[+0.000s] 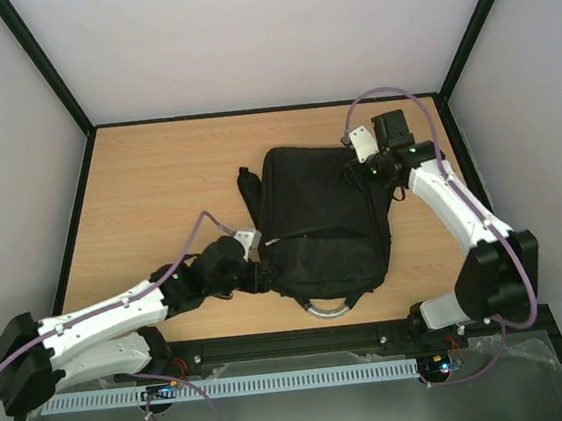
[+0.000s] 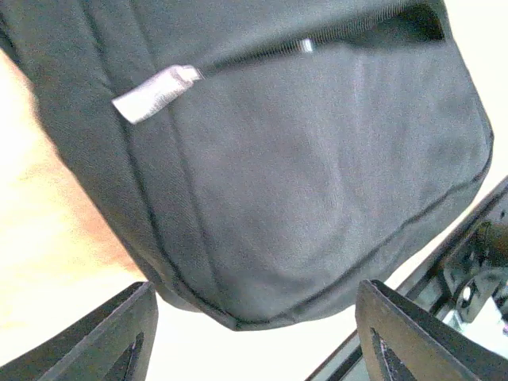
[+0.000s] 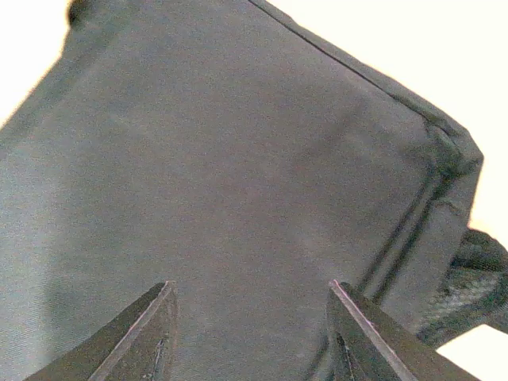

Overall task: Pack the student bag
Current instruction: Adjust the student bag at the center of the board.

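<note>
The student bag [image 1: 317,217] is a large black backpack lying flat mid-table, its grey looped handle [image 1: 329,309] toward the arms. My left gripper [image 1: 258,269] is at the bag's near left edge. In the left wrist view, the left gripper [image 2: 254,287] is open, its fingers either side of a rounded bag corner [image 2: 238,313] without touching it. A zipper runs across the bag there, with a pale pull tab [image 2: 155,94]. My right gripper [image 1: 359,169] hovers at the bag's far right corner. The right gripper [image 3: 250,283] is open over plain black fabric [image 3: 238,159], holding nothing.
The wooden table [image 1: 158,183] is walled by white panels with black frame posts. A black strap [image 1: 249,186] sticks out at the bag's far left, and another strap end [image 3: 476,278] shows by its corner. A metal rail [image 1: 295,348] runs along the near edge.
</note>
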Available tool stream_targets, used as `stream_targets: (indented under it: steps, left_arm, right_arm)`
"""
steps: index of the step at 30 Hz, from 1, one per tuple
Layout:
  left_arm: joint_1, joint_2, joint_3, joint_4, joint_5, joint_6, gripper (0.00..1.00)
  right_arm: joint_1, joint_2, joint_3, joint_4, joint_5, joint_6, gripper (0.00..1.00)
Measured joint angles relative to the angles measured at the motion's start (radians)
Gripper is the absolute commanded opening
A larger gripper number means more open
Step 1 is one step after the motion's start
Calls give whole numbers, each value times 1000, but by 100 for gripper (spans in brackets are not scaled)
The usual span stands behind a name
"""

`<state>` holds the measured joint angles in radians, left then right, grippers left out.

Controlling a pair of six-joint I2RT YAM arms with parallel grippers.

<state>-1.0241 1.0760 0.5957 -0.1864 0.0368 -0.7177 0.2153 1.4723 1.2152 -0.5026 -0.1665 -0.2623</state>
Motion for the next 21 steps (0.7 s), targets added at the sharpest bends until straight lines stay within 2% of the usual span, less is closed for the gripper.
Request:
stream_targets:
  steps: [2,5,9,12,21]
  left_arm:
    - [43,-48,0,-14,-7,1,69]
    - [168,-86,0,-15,-3,3,63]
    - [286,-71,0,11,32,3,57]
    - [349,-28,-1,61,84,0,56]
    - [390,180,5,177,237,-19,53]
  right_arm:
    - [17,-71,-1,-16,-54,-4,48]
    - [58,-136,-20,-31,-146,-16,43]
    - [117,-152,-92,-47,-238,-35,40]
    - [146,-152,-172,-54,-264,-49,39]
    - [158,-144,-311,-8,-266,-78,38]
